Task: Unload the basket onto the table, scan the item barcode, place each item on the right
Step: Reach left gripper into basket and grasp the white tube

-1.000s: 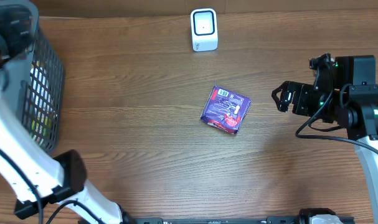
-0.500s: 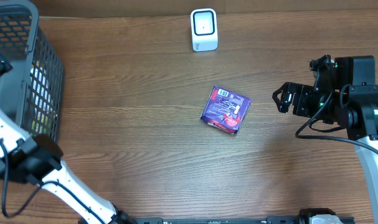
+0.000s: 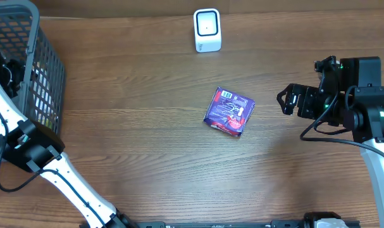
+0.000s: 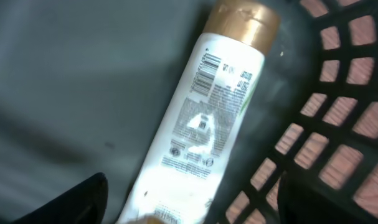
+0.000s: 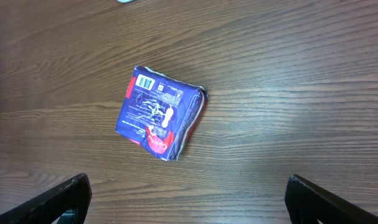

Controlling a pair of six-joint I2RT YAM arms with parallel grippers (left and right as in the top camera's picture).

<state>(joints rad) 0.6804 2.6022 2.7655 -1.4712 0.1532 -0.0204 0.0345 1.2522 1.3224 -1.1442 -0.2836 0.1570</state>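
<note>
A white bottle [image 4: 201, 118] with a gold cap [image 4: 243, 22] lies inside the grey mesh basket [image 3: 49, 82], its barcode [image 4: 204, 73] facing up. My left gripper [image 4: 195, 214] hangs over the bottle's lower end, open, with a finger on each side and not touching it. In the overhead view the left gripper [image 3: 5, 69] is inside the basket. A purple packet [image 3: 229, 111] lies flat mid-table with a white barcode [image 5: 145, 82] on top. My right gripper [image 3: 286, 100] hovers wide open to the right of the purple packet [image 5: 160, 112]. The white scanner [image 3: 207, 30] stands at the back edge.
The basket wall [image 4: 338, 118] rises close on the right of the bottle. The left arm's elbow [image 3: 30, 149] juts over the table beside the basket. Bare wooden table [image 3: 147, 126] lies between basket, packet and scanner.
The left arm has swung over the basket, its elbow moving left and up, and its gripper has gone down inside. The right arm and the packet have not moved.
</note>
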